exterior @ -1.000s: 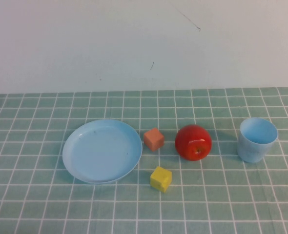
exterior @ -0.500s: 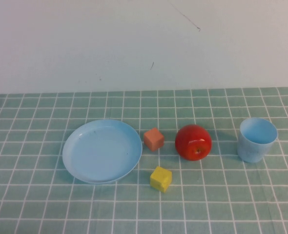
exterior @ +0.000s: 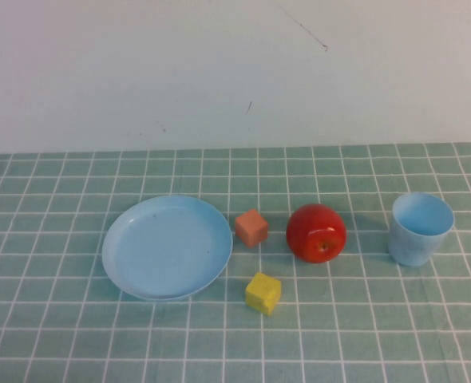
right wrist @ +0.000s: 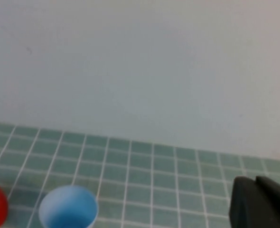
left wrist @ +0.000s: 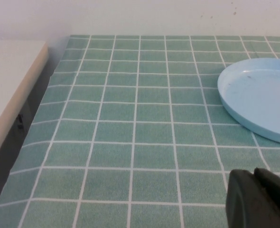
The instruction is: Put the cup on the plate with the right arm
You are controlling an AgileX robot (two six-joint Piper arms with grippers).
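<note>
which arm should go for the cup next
Right. The cup stands at the table's right end, past the apple, and shows in the right wrist view at lower left, well away from the right gripper. The left gripper is raised, well short of the plate.

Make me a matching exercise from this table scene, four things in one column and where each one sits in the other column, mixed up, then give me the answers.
Things:
1. plate
2. cup
3. apple
4. yellow block

Places:
A. far right of the row
B. nearest the camera, in front of the orange block
C. far left of the row
D. between the orange block and the cup

Pairs: 1-C, 2-A, 3-D, 4-B

Each gripper, left gripper and right gripper, shows only in its own wrist view.
</note>
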